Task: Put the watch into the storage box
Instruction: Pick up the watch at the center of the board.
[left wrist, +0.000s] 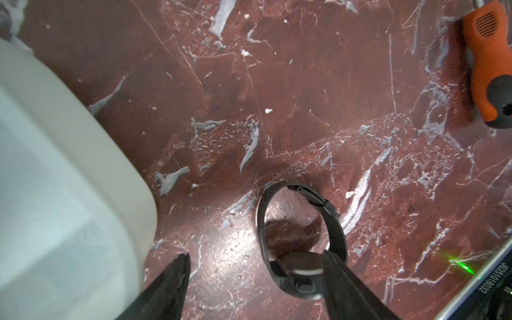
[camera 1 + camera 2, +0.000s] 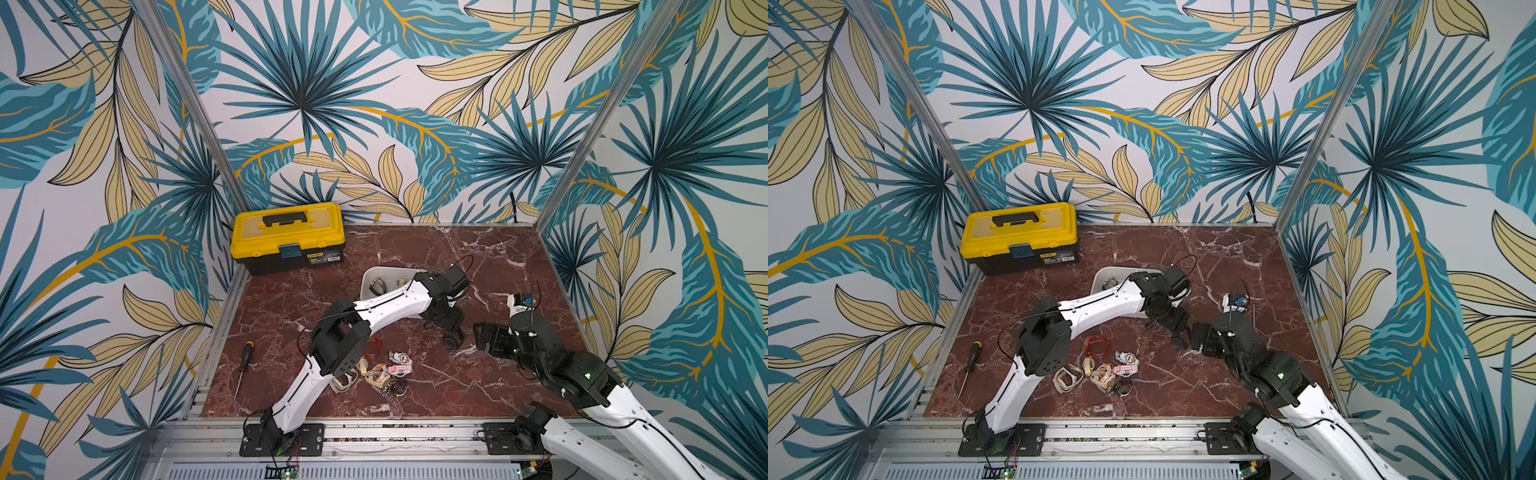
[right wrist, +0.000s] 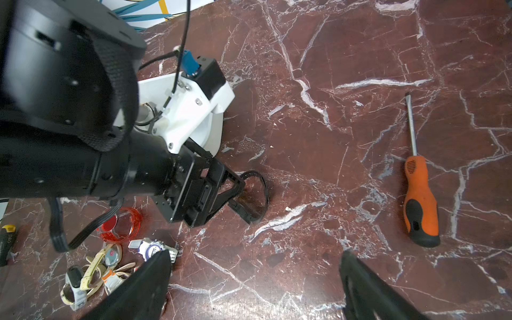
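A black watch [image 1: 300, 266] stands on edge on the marble, its strap closed in a loop, just beside the white storage box [image 1: 69, 166]. My left gripper [image 1: 256, 255] hangs low over it with its jaws open. The watch lies between them, against one finger, and the other finger stands well clear. In both top views the watch [image 2: 453, 341] sits under the left gripper [image 2: 446, 330], by the near right corner of the storage box [image 2: 374, 276]. My right gripper [image 3: 256, 253] is open and empty, hovering over bare marble just right of the watch [image 3: 263, 188].
A heap of several other watches [image 2: 382, 370] lies near the front, with a red one [image 3: 122, 224] beside it. An orange screwdriver [image 3: 421, 199] lies to the right, a black-and-yellow one [image 2: 245, 361] at the left edge. The yellow-lidded toolbox [image 2: 286, 237] stands back left.
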